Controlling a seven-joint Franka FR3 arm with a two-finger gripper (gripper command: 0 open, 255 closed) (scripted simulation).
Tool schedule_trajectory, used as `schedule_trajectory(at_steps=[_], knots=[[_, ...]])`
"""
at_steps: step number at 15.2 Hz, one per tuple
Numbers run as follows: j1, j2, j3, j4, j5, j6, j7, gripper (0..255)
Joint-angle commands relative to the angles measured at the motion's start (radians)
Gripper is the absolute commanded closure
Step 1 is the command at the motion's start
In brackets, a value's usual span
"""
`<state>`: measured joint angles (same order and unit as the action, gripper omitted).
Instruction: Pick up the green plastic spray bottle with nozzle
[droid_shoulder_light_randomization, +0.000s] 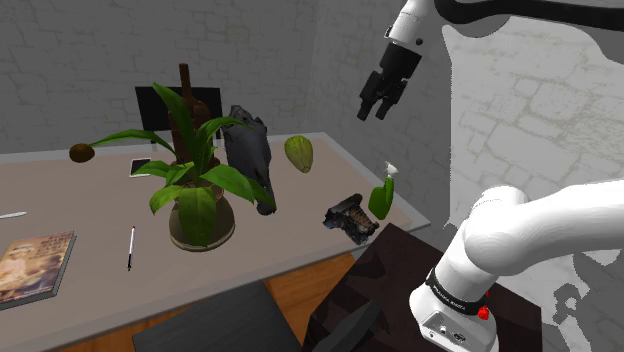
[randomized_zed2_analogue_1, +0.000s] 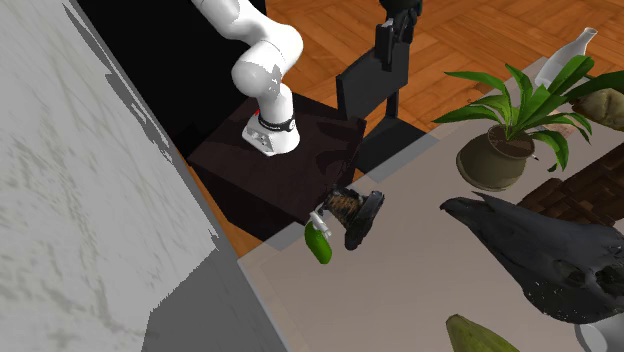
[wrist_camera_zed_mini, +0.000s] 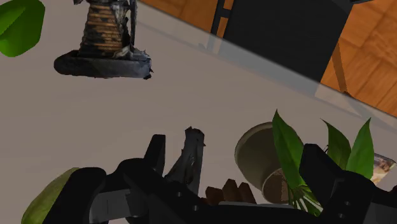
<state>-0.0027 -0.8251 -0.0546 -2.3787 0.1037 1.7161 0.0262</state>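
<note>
I take this for a home study, a lived-in room rather than a lab. My desk (droid_shoulder_light_randomization: 300, 235) carries household things: a potted plant (droid_shoulder_light_randomization: 195, 185), a book (droid_shoulder_light_randomization: 35, 262), a pen (droid_shoulder_light_randomization: 131, 247) and ornaments such as a dark skull (droid_shoulder_light_randomization: 250, 155) and a small figure (wrist_camera_zed_mini: 105, 38). A black chair (randomized_zed2_analogue_1: 378, 85) stands at the desk's corner. The floor (randomized_zed2_analogue_1: 480, 35) is warm wood parquet, and the walls (droid_shoulder_light_randomization: 80, 60) are pale painted brick.

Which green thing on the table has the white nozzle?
The bright green bottle at the edge of the table, beside the dark figurine. The duller green pod farther in has no nozzle.
</note>
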Motion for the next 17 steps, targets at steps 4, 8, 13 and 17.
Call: schedule_trajectory(at_steps=[4,8,13,17], knots=[[-0.028,0.014,-0.043,-0.048,-0.035,0.048,-0.037,0],[-0.068,0.046,-0.102,-0.100,-0.081,0.116,-0.086,0],[-0.117,0.110,-0.179,-0.145,-0.138,0.208,-0.147,0],[-0.154,0.180,-0.244,-0.165,-0.179,0.287,-0.196,0]])
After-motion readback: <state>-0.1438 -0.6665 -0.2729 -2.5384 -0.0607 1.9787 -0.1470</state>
